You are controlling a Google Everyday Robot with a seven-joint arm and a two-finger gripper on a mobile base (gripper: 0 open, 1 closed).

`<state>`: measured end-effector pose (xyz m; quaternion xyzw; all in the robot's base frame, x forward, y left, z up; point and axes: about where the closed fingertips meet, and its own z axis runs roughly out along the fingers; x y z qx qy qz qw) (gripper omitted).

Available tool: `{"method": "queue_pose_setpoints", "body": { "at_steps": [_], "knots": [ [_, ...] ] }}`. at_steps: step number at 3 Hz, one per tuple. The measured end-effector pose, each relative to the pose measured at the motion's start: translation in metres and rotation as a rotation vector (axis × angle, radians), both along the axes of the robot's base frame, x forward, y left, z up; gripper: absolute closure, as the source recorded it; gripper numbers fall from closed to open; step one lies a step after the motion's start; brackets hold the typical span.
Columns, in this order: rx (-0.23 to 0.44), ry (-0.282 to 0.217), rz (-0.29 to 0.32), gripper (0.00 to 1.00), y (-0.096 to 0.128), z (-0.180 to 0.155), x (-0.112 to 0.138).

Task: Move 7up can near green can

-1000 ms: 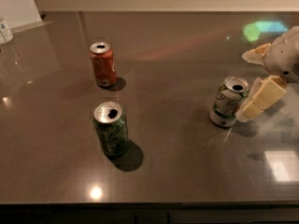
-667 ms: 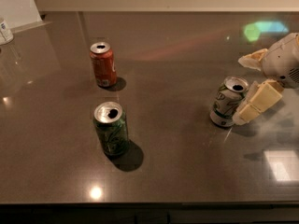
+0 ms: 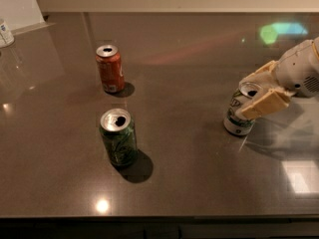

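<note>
The 7up can (image 3: 236,124), white with green markings and a silver top, stands upright at the right of the dark table. My gripper (image 3: 243,99) reaches in from the right and straddles the can's upper part. One cream finger (image 3: 259,75) is behind the can's rim, the other in front of its body. The jaws are closing around the can. The green can (image 3: 119,138), all green with pale squiggles and an open silver top, stands upright at the left of centre, well apart from the 7up can.
An orange-red can (image 3: 110,68) stands upright behind the green can. A small white bottle (image 3: 5,33) is at the far left edge. The table's front edge (image 3: 159,217) runs along the bottom. Light reflections lie on the tabletop at the right.
My gripper has moved left and forward, from beside the 7up can's right side to straddling it. None of the cans has moved.
</note>
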<state>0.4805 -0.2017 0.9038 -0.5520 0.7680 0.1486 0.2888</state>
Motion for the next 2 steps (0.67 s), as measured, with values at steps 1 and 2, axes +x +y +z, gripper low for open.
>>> {"method": "queue_pose_setpoints", "body": {
  "at_steps": [1, 2],
  "knots": [
    [0.025, 0.003, 0.015, 0.65, 0.006, 0.002, -0.002],
    [0.055, 0.003, 0.048, 0.88, 0.022, 0.007, -0.003]
  ]
}}
